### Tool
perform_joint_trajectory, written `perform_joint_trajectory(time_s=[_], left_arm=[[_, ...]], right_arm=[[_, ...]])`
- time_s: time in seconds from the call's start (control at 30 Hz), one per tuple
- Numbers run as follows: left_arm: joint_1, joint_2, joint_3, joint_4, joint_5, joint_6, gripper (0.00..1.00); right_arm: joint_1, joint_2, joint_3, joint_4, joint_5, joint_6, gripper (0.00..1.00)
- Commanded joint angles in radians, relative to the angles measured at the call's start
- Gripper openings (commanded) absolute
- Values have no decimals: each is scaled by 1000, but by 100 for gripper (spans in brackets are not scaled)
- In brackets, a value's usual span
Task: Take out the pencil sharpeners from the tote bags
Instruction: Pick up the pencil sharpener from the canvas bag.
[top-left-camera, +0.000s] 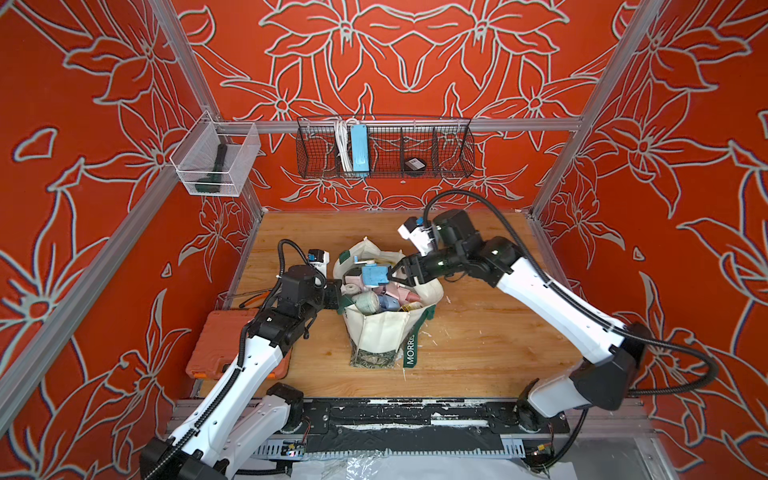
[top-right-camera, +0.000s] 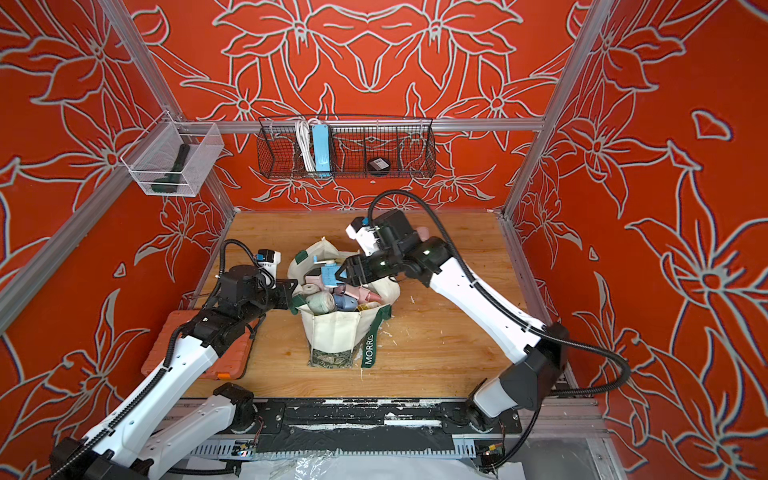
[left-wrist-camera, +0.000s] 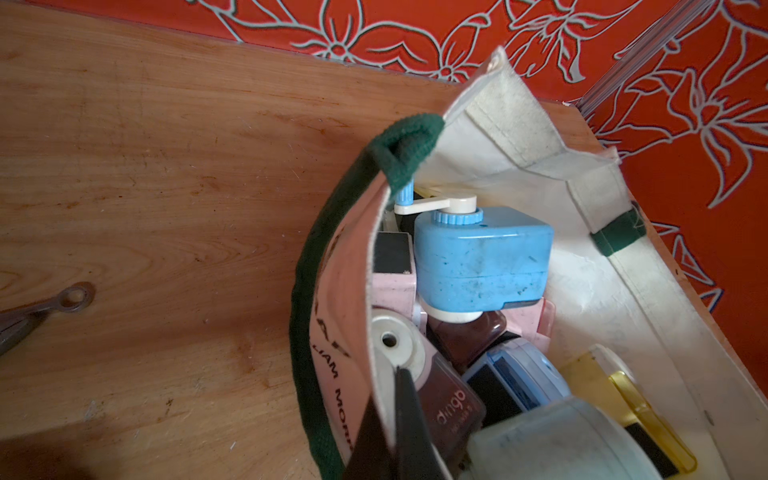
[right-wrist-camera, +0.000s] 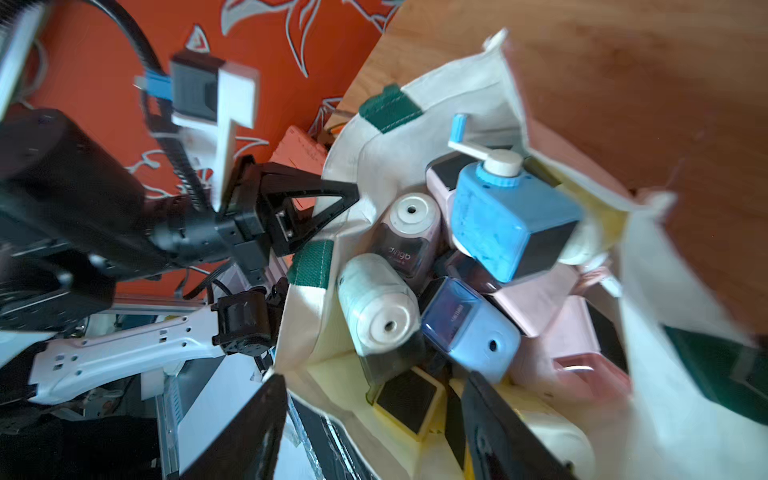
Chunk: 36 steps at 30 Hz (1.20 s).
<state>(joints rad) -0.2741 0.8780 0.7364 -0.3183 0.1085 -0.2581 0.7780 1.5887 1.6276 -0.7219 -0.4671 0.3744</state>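
The cream tote bag (top-left-camera: 382, 332) (top-right-camera: 332, 336) with dark green handles stands mid-table, packed with pencil sharpeners. A blue crank sharpener (top-left-camera: 372, 276) (left-wrist-camera: 482, 262) (right-wrist-camera: 503, 220) lies on top of the pile. Below it sit a grey-green one (right-wrist-camera: 374, 303), a pink one (right-wrist-camera: 409, 232), a light blue one (right-wrist-camera: 469, 328) and a yellow one (right-wrist-camera: 409, 399). My left gripper (top-left-camera: 338, 293) (left-wrist-camera: 397, 374) is shut on the bag's left rim. My right gripper (top-left-camera: 392, 276) (right-wrist-camera: 374, 376) hovers at the bag's right rim beside the blue sharpener. Its jaws stand apart, both fingers above the bag's opening.
An orange plastic case (top-left-camera: 216, 345) lies under my left arm. A metal tool (left-wrist-camera: 41, 309) rests on the wood to the bag's left. On the back wall hangs a wire basket (top-left-camera: 453, 153) holding a blue power strip (top-left-camera: 359, 149). A clear bin (top-left-camera: 216, 158) hangs on the left.
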Motion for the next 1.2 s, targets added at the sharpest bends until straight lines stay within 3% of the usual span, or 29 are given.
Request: perform_joint_trajectory(time_s=[0.0, 0.27, 0.37, 0.83, 1.17], left_arm=[[-10, -37, 5, 43, 6, 8, 0], [-10, -40, 3, 42, 8, 8, 0], [-10, -42, 4, 42, 9, 8, 0], [-10, -34, 3, 44, 11, 10, 0], [-10, -31, 3, 45, 17, 10, 0]], right_arm=[[82, 112, 136, -107, 217, 0, 68], [156, 388, 403, -295, 511, 46, 70], [164, 451, 448, -367, 614, 61, 76], [103, 599, 461, -315, 638, 55, 98], [78, 687, 559, -428, 868, 100, 99]])
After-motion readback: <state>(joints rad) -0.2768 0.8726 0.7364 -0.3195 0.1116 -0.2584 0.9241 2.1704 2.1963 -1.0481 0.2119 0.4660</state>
